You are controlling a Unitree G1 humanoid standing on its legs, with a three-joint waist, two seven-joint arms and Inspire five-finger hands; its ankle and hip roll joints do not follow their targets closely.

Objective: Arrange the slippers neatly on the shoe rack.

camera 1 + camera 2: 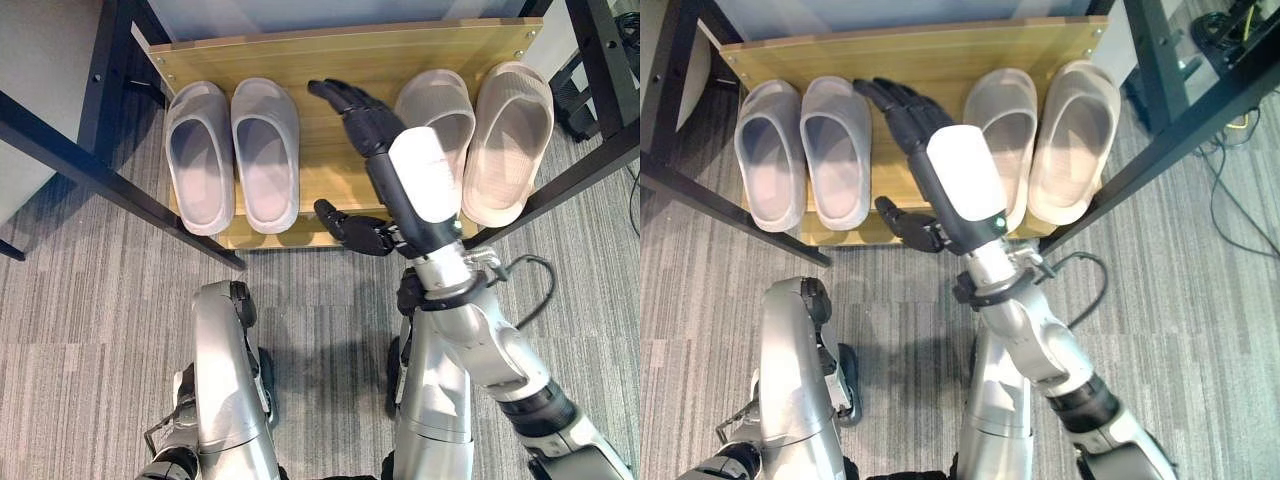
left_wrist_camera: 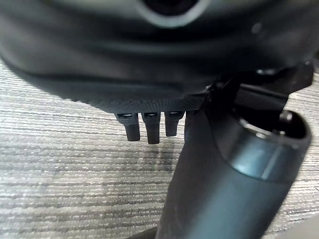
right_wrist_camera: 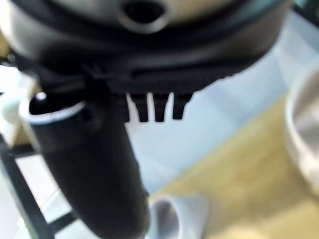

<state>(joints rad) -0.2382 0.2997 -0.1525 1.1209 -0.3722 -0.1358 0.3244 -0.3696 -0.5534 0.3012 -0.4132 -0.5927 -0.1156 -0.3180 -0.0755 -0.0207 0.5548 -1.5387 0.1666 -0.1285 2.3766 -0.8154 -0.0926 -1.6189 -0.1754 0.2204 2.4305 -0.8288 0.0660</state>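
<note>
With both pairs already lined up on the wooden shoe rack [image 1: 340, 55], the sensible finish is probably to draw the right robot hand [image 1: 362, 112] straight back without brushing either neighbour. Its fingers are straight and relaxed, holding nothing, over the bare strip of shelf. The grey slippers [image 1: 233, 152] sit side by side to its left, a little apart from it; the beige slippers [image 1: 480, 135] lie just beside it on the right. The left robot hand [image 2: 149, 127] hangs over the carpet floor [image 2: 60, 174], fingers straight and empty.
</note>
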